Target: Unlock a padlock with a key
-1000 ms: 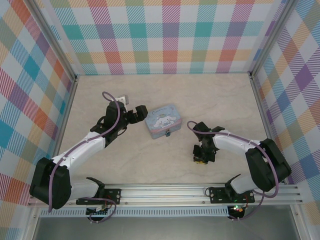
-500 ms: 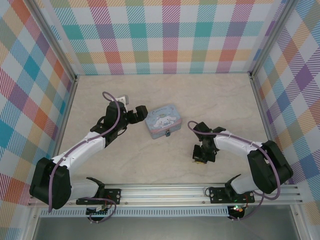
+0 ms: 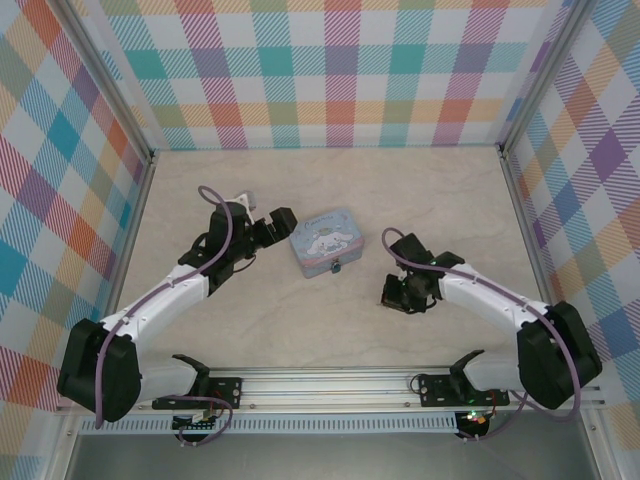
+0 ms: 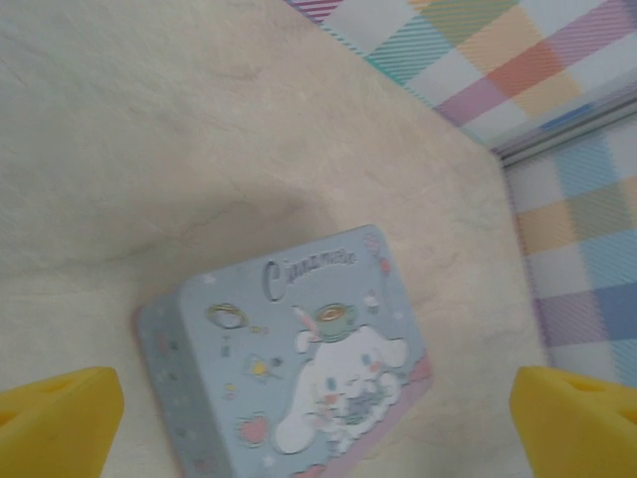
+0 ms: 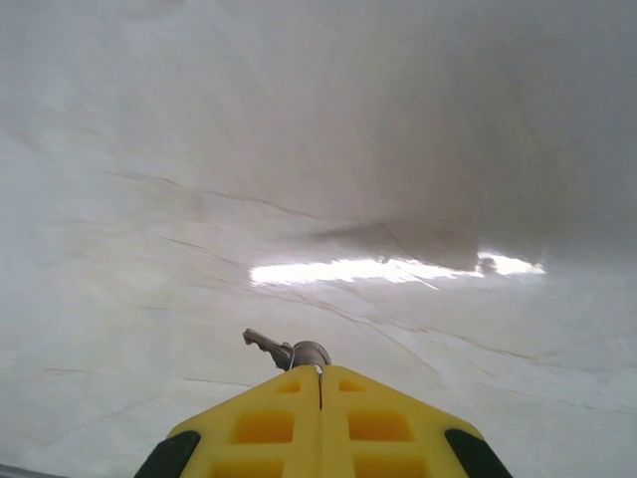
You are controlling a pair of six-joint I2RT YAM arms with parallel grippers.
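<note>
Tightly, the right hand (image 5: pixel 319 370) pinches a thin dark metal key (image 5: pixel 279 348); the left hand (image 4: pixel 317 418) gapes wide.

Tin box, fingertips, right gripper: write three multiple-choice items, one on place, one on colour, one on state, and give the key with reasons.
1. Where does the tin box lie?
A) against the back wall
B) on the table beside the left gripper, between the two arms
C) at the rail by the arm bases

2. What colour are the left gripper's fingertips?
A) yellow
B) red
C) green

3. How does the right gripper stand?
A) wide open above the tin box
B) open and empty
C) shut, the key sticking out at its tip

Key: 1 B, the top view shows the tin box mid-table next to the left gripper. 2 A, both tips are yellow in the left wrist view. 3 C, the right wrist view shows the fingers pressed together with the key at their tip.
</note>
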